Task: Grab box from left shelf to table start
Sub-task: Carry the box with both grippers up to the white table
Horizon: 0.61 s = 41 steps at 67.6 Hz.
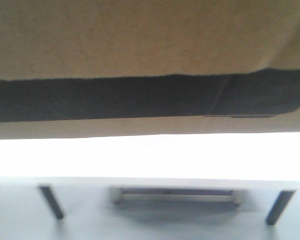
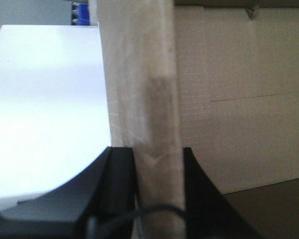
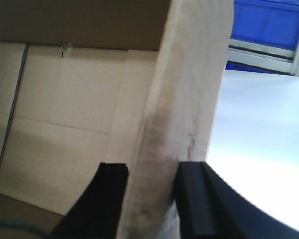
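We see both wrists clamped on the box (image 1: 140,40): the left gripper (image 2: 158,167) pinches an upright cardboard wall at lower centre of its view, and the right gripper (image 3: 152,177) does the same in its own. The box fills the upper half of the front view, with the white table (image 1: 150,155) a bright strip just under it; we can't tell if they touch. A blue bin (image 3: 269,22) shows upper right in the right wrist view.
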Available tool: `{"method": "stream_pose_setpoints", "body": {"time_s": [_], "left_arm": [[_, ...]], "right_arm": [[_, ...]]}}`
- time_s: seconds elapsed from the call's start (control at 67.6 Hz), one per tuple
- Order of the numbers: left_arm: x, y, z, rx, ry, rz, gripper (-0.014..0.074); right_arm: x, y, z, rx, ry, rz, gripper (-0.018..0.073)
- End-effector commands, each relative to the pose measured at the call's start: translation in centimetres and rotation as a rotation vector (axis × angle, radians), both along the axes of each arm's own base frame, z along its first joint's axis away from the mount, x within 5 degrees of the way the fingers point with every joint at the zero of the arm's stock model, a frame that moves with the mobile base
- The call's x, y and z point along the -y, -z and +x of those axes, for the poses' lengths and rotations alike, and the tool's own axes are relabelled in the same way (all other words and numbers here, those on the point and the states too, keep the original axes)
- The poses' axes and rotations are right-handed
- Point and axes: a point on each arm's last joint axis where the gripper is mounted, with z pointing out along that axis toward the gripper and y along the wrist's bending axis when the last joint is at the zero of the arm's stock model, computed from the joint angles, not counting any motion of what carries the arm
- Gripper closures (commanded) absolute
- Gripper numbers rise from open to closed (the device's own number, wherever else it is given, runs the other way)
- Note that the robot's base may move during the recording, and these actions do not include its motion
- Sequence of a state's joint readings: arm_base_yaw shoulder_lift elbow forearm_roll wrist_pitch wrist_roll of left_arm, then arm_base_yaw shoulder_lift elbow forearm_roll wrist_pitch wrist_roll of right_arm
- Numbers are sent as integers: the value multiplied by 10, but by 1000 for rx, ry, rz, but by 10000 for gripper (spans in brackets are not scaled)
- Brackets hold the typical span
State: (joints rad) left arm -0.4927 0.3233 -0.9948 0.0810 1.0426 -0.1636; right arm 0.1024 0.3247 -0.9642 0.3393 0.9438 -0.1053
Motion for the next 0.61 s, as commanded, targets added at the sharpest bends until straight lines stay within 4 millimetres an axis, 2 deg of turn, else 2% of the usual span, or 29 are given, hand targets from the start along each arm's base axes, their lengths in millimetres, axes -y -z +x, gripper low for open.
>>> {"method": "stream_pose_setpoints", "body": {"time_s": [0.0, 0.591], "left_arm": [[8, -29, -8, 178, 133, -192, 688], [8, -29, -8, 178, 135, -192, 688]], "right_arm": [[1, -20, 4, 142, 21, 40, 501], [1, -20, 4, 142, 21, 40, 501]]}}
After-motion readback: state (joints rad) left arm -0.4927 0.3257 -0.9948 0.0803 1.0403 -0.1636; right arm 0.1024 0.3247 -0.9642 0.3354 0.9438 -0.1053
